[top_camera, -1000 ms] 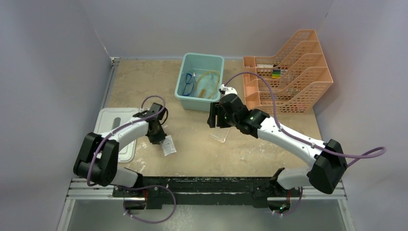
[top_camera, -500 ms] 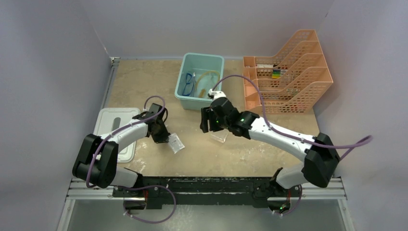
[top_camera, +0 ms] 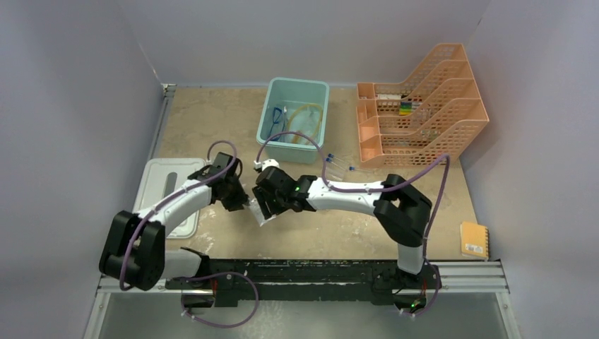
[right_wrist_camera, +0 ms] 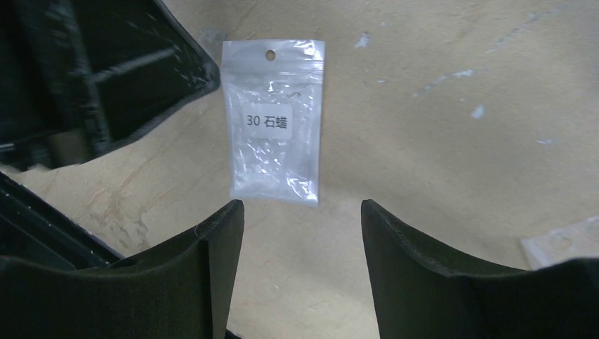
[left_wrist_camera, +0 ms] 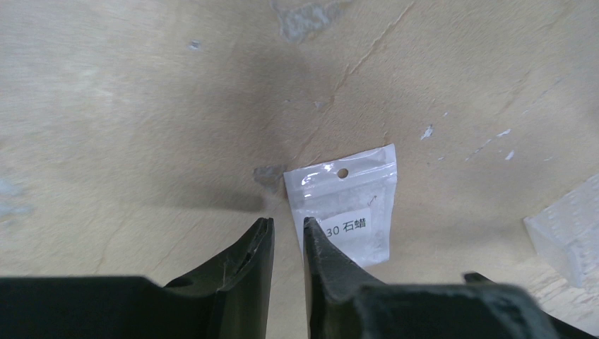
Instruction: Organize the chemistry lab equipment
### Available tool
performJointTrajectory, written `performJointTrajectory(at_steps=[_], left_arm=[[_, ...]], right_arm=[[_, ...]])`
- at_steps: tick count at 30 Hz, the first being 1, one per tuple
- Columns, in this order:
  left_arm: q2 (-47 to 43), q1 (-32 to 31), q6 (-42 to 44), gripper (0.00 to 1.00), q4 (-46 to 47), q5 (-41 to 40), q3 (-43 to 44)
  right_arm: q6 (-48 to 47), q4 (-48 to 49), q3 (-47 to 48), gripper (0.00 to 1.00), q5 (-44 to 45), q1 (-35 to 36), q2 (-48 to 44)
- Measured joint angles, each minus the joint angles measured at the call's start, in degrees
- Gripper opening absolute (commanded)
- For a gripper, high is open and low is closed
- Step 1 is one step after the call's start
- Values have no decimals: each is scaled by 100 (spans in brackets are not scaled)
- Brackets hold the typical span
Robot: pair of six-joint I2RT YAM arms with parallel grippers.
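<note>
Plastic packet (right_wrist_camera: 273,131): clear, hole-punched, printed label; left end effector (left_wrist_camera: 286,223) slightly open, empty; right end effector (right_wrist_camera: 302,206) spread.

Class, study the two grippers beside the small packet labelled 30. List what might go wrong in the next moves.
Collision: the left gripper and the open right gripper sit close together by the packet; either moving may strike the other. Missed grasp: the packet looks thin and flat on the table, so fingers may slide over it. Loose blue-capped tubes lie near the right arm and might get swept.
</note>
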Motion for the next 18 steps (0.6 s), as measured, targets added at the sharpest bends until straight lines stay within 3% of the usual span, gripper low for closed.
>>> performJointTrajectory(at_steps=[9,18], left_arm=[[-1202,669,-39,32,-610,-1047,306],[-1626,960,55,36,-1093,-1860,831]], right_arm=[[7,-142,693,62,111,186,824],[-11,-614,1222,58,247,199,1314]])
